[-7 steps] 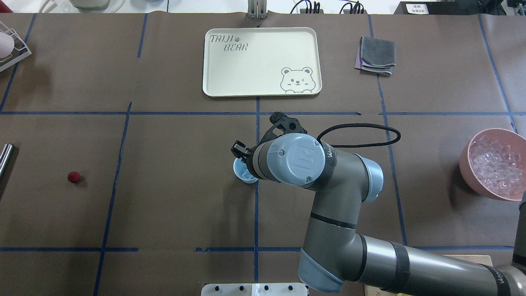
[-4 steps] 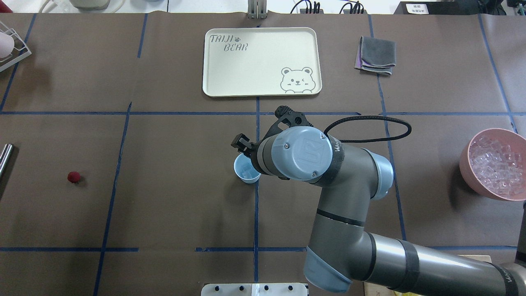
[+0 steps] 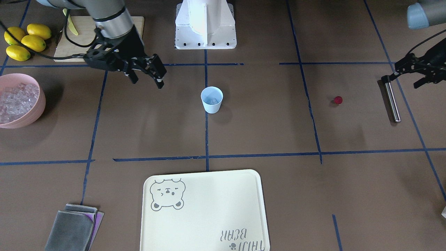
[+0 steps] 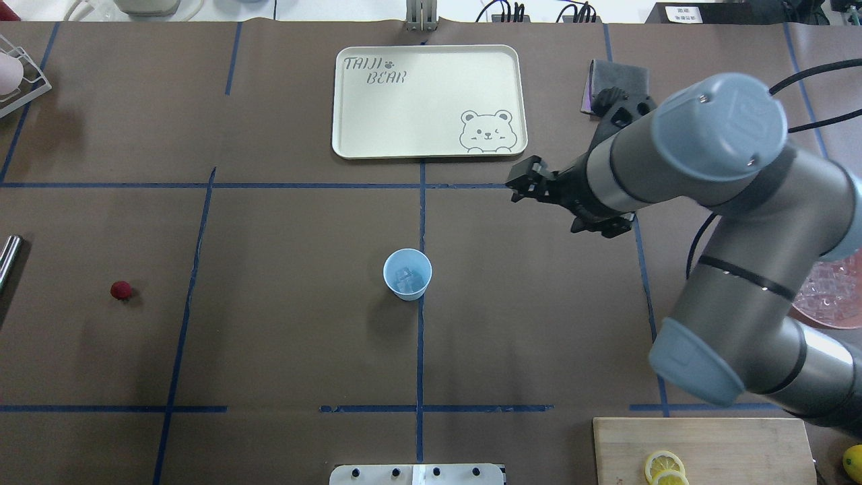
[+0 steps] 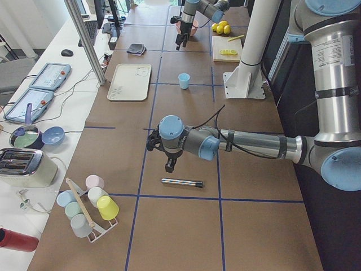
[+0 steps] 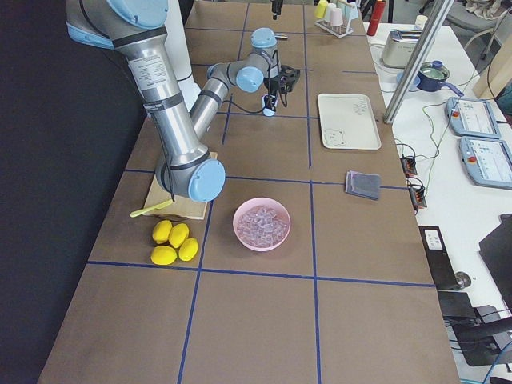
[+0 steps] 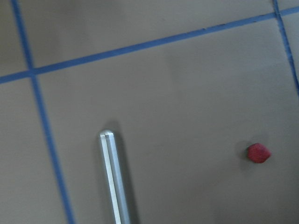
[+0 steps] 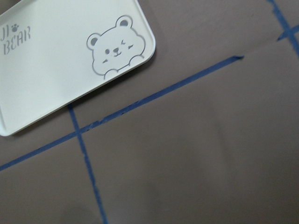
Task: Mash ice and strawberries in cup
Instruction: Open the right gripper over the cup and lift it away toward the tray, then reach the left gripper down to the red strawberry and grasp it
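The pale blue cup (image 4: 407, 274) stands upright at the table's middle, also in the front view (image 3: 212, 99), with clear ice (image 4: 406, 277) inside. The small dark-red strawberry (image 4: 121, 290) lies on the table far to the left; it also shows in the front view (image 3: 338, 100) and the left wrist view (image 7: 258, 153). My right gripper (image 4: 520, 183) is open and empty, raised off to the cup's far right, seen also in the front view (image 3: 147, 83). My left gripper (image 3: 406, 76) is open and empty above the end of a metal rod (image 3: 392, 99), beside the strawberry.
A pink bowl (image 3: 36, 111) of ice cubes sits at the robot's right edge. A cream bear tray (image 4: 431, 101) and a folded grey cloth (image 3: 71, 226) lie at the far side. Lemons (image 3: 26, 40) and a cutting board (image 4: 700, 438) are near the base.
My right arm has pulled away from above the cup, up and to the right. The cup now shows fully, with ice in it. The strawberry has not moved.
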